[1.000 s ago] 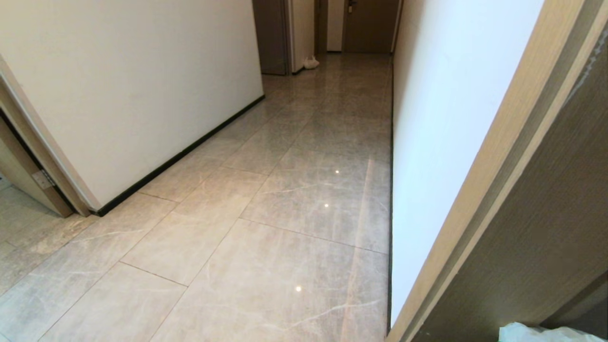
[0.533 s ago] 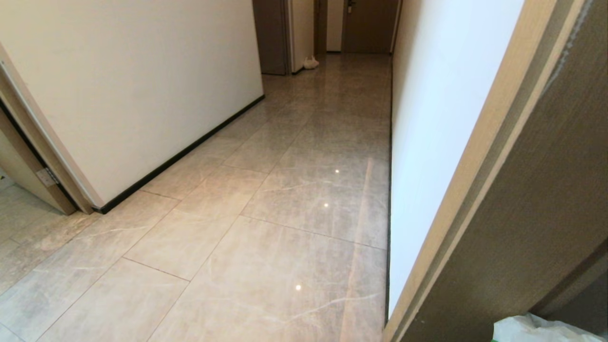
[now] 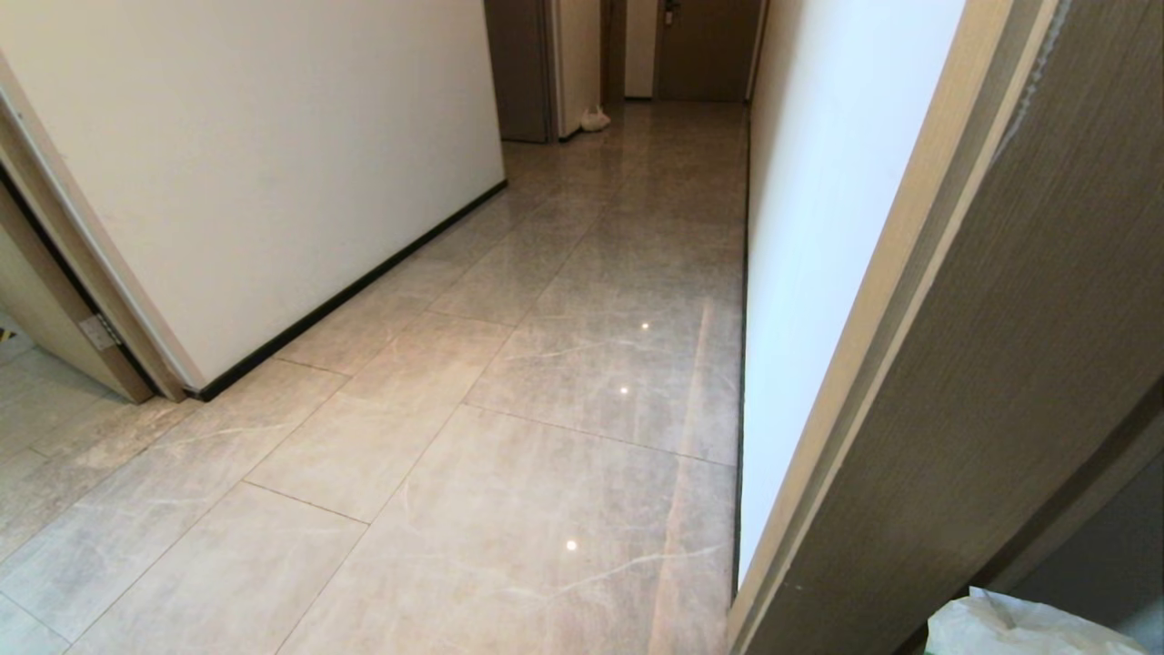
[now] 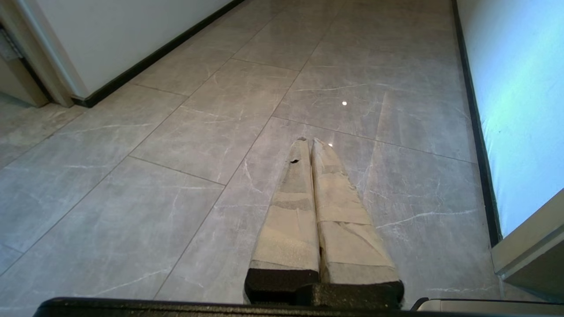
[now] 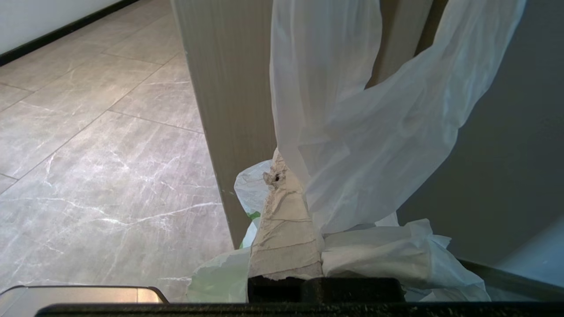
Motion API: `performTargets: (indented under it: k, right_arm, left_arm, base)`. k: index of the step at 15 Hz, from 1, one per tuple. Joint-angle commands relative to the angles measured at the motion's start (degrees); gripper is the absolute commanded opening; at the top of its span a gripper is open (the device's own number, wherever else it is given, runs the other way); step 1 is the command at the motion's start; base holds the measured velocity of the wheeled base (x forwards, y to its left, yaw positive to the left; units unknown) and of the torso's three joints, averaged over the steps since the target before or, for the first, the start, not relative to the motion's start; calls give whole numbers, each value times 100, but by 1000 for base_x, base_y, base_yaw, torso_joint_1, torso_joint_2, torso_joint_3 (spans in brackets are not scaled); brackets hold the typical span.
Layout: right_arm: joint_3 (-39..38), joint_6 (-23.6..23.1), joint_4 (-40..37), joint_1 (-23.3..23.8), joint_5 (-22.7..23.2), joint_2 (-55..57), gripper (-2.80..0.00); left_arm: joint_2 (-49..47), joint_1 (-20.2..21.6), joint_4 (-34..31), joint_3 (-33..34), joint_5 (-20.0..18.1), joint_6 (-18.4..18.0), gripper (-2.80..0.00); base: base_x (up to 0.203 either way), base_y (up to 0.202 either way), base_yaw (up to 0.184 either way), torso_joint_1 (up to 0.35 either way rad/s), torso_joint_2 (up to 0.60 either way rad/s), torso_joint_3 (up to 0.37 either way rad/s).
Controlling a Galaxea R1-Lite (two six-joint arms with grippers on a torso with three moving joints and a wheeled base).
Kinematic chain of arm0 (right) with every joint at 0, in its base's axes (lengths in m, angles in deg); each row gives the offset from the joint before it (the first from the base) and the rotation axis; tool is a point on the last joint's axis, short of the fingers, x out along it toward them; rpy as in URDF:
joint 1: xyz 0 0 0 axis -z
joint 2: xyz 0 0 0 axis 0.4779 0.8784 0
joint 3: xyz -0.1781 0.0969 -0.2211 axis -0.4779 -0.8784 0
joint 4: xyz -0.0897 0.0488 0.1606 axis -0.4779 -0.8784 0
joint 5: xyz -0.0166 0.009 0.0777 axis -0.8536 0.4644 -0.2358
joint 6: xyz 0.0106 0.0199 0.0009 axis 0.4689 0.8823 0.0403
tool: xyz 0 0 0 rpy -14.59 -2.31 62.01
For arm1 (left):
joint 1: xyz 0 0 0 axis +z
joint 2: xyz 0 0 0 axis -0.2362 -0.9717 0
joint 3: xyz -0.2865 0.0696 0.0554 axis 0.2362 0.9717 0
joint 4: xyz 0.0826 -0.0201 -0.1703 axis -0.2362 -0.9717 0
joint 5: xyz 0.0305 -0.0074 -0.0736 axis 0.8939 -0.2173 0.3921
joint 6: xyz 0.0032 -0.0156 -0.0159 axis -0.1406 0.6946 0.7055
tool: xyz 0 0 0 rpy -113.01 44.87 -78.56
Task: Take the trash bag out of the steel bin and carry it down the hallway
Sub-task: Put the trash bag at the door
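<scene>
Glossy grey marble-look floor w/ ceiling-light glints. White walls both sides, black baseboard along left one. Wood door frame at right; dark doors at far end.

Head and wrist cameras share the hallway.

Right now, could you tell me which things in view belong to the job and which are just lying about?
Belongs to the job:
- trash bag, clamped in the right gripper
- hallway floor ahead

Just about:
- small white bag on the floor far down the corridor
- wooden door frame close on the right
- left gripper, shut, holding nothing
</scene>
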Motion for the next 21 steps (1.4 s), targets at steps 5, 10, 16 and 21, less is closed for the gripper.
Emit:
performTargets:
  k: [5,10,16,21]
  right_arm:
    - [0,4,0,2,2,0,-280]
    - [0,-5,-1,2,2,-4,-280]
    - [0,-5,0,2,2,0,-280]
    - [0,-5,0,2,2,-1,-280]
  left_arm:
    - [0,0,3,0,1,11,-280]
    - [0,0,3,0,1,2,-280]
    - [0,0,3,0,1,-7,-280]
    - [0,0,3,0,1,-7,-280]
  base:
    - [-103,0,0,3,1,0]
    - [-119,0,-1,-1,2,3]
    - [0,0,0,0,0,0]
    - [0,0,0,0,0,0]
